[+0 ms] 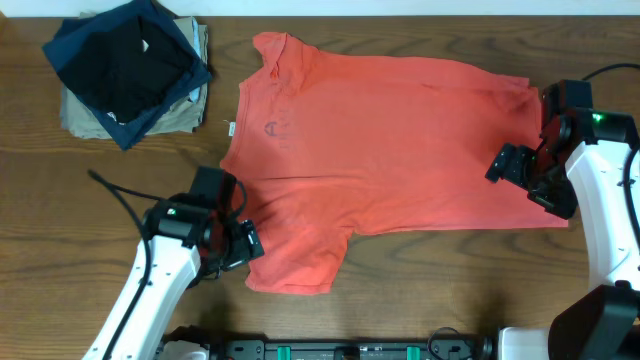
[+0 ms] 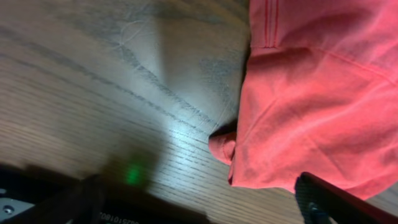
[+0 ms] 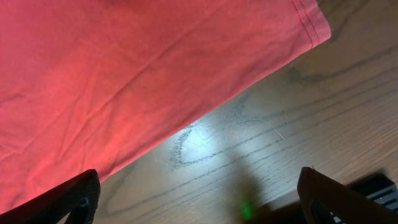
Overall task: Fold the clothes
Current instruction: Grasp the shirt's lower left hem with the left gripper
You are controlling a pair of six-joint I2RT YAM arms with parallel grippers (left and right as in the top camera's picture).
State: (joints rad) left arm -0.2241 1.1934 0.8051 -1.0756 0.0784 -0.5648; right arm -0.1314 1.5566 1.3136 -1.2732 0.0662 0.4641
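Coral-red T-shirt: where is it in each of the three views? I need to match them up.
Overhead: the T-shirt lies spread flat across the middle, collar left, hem right.
Left wrist: the T-shirt fills the right half, its edge against bare wood.
Right wrist: the T-shirt covers the upper left, hem corner at top right.
Shared landmark: the wood-grain table beside the cloth in all three.

1. Brown wood-grain table (image 1: 420, 275) fills the frame.
2. Coral-red T-shirt (image 1: 400, 140) lies spread flat across the centre and right, neck toward the left.
3. Khaki-beige garment (image 1: 78, 120) lies folded at upper left, beneath dark garments (image 1: 130, 65).
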